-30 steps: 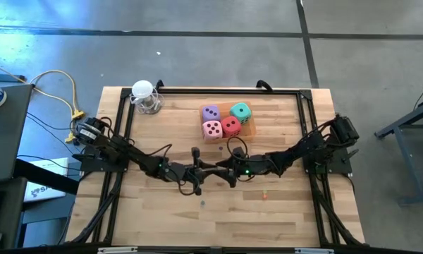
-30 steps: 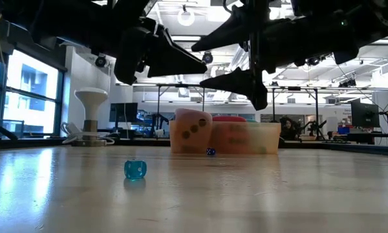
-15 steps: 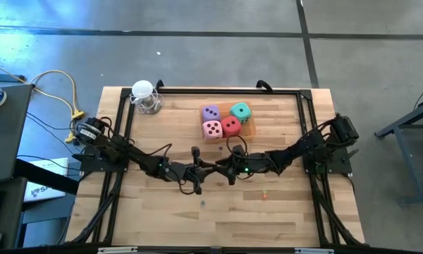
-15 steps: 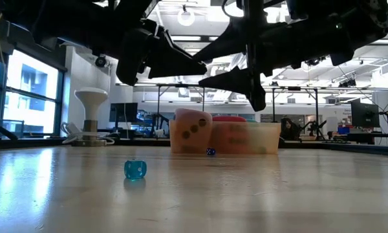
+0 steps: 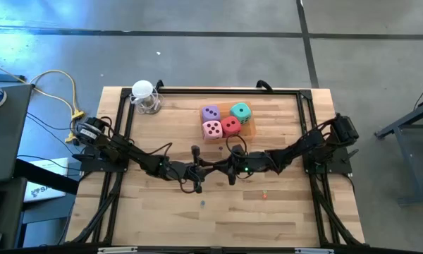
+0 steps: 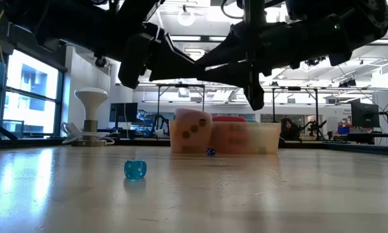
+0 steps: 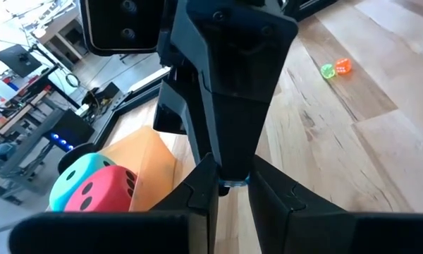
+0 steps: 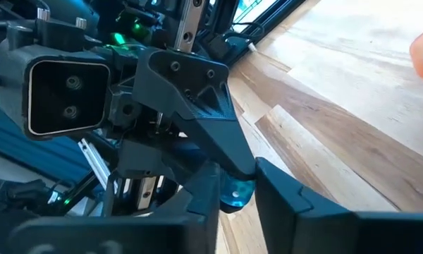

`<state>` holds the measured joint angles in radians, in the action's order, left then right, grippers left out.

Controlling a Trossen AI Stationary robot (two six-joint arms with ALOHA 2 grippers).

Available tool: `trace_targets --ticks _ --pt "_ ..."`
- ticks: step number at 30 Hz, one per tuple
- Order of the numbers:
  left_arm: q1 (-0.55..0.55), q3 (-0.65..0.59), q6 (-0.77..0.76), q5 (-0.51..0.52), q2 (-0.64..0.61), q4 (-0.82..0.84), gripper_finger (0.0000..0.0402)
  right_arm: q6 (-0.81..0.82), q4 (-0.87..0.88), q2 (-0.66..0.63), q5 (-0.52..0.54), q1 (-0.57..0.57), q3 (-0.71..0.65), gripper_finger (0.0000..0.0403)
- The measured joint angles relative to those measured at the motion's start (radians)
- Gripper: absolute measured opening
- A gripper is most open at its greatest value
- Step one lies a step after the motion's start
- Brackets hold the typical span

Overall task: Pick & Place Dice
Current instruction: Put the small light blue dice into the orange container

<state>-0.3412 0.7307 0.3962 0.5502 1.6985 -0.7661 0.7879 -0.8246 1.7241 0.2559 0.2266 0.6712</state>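
Observation:
Four soft dice, purple (image 5: 210, 112), teal (image 5: 240, 111), pink (image 5: 211, 129) and red (image 5: 230, 126), sit on the orange tray (image 5: 249, 128) at the far middle of the table. No gripper touches them. At the table's middle my left gripper (image 5: 210, 168) and my right gripper (image 5: 223, 167) meet tip to tip above the wood. Both are shut on one tiny translucent blue bead cube (image 8: 236, 194). My left gripper pinches the tiny blue cube (image 7: 233, 182) between its two fingertips (image 7: 203, 185), coming level from the table's left. The cube is lifted clear of the table. My right gripper pinches the same cube (image 8: 234, 197) at its fingertips (image 8: 269, 185), level from the table's right, its fingers crosswise to the left ones.
A white lamp-like stand (image 5: 144, 96) is at the far left corner. A small teal bead cube (image 6: 135, 169) lies on the wood below the grippers, a dark blue one (image 6: 210, 152) lies before the tray, and orange and green beads (image 7: 336, 68) lie toward the right.
My right gripper has shut, its two fingers closing from wide apart onto the tiny blue cube that my left gripper holds. It has also edged a little toward the left gripper. The left gripper and the cube have stayed in place.

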Motion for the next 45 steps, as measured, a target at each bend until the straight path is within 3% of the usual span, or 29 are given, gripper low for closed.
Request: trace_targets --ticks 3,13,27,35,45 --pt "0.0 0.0 0.003 0.003 0.0 0.004 0.0053 -0.009 0.006 -0.001 -0.022 -0.007 0.0 0.004" --pt "-0.004 0.0 0.008 0.001 0.0 -0.001 0.0063 -0.055 0.008 -0.001 -0.024 -0.007 0.0 0.004" --pt "-0.017 0.002 0.013 -0.011 -0.001 -0.012 0.017 -0.073 0.11 0.0 -0.002 -0.006 -0.001 0.0039" --pt "-0.02 0.002 -0.22 -0.005 -0.001 -0.005 0.0176 -0.128 0.275 -0.041 0.134 -0.005 -0.001 0.0039" --pt "-0.045 0.0 -0.423 -0.004 -0.001 0.031 0.0176 -0.184 0.721 -0.284 0.479 -0.016 0.0 0.0039"
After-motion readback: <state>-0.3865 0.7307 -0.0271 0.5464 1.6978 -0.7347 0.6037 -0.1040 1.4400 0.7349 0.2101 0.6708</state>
